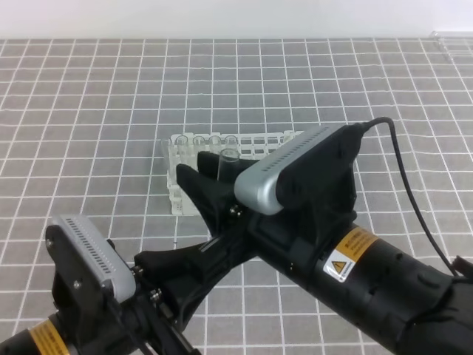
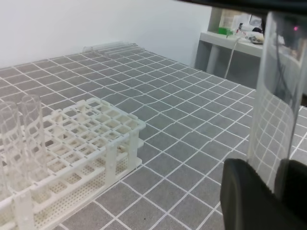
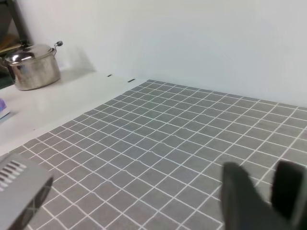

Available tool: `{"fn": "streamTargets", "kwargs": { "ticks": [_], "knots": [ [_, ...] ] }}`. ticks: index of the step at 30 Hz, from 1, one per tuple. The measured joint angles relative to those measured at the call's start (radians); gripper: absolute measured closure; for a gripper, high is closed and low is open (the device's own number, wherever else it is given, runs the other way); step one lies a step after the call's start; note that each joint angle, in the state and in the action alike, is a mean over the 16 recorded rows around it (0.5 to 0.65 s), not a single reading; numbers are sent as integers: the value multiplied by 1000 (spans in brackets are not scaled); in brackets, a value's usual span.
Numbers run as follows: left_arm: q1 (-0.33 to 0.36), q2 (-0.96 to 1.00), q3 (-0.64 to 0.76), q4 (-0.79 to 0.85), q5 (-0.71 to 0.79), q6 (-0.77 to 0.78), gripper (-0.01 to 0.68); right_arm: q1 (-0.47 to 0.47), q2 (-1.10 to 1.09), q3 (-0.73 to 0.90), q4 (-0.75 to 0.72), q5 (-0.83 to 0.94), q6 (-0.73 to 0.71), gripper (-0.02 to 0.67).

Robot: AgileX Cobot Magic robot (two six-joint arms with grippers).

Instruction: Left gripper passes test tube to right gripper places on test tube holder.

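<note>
The clear test tube (image 1: 229, 158) (image 2: 283, 91) stands upright in front of the white test tube holder (image 1: 260, 142) (image 2: 98, 129). In the left wrist view my left gripper (image 2: 274, 194) is shut on the tube's lower part. From the exterior high view, the left gripper (image 1: 194, 255) reaches in from the lower left, its tips hidden under the right arm. My right gripper (image 1: 208, 189) (image 3: 265, 194) sits at the tube's upper part with its fingers (image 3: 240, 191) apart. No tube shows between them in the right wrist view. I cannot tell whether they touch the tube.
Several clear tubes (image 1: 194, 140) (image 2: 26, 139) stand in the rack's left end. More clear tubes (image 1: 454, 43) (image 2: 109, 47) lie at the mat's far edge. A steel pot (image 3: 33, 64) sits on a white counter beside the grid mat. A side table (image 2: 240, 45) stands beyond the mat.
</note>
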State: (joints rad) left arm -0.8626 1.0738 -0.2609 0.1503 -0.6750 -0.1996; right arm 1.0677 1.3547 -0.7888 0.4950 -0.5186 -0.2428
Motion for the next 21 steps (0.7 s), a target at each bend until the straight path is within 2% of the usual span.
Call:
{"fn": "streamTargets", "kwargs": {
  "ticks": [5, 9, 16, 19, 21],
  "knots": [
    [0, 0, -1, -1, -1, 0, 617, 1, -1, 0, -3, 6, 3, 528],
    [0, 1, -1, -3, -4, 0, 540, 1, -2, 0, -4, 13, 4, 560],
    [-1, -8, -2, -12, 6, -3, 392, 0, -11, 0, 16, 34, -26, 563],
    [-1, -29, -2, -16, 22, -5, 362, -1, -27, 1, 47, 52, -64, 563],
    [-1, -73, -2, -16, 62, -10, 380, -1, -40, 4, 72, 65, -93, 563]
  ]
}}
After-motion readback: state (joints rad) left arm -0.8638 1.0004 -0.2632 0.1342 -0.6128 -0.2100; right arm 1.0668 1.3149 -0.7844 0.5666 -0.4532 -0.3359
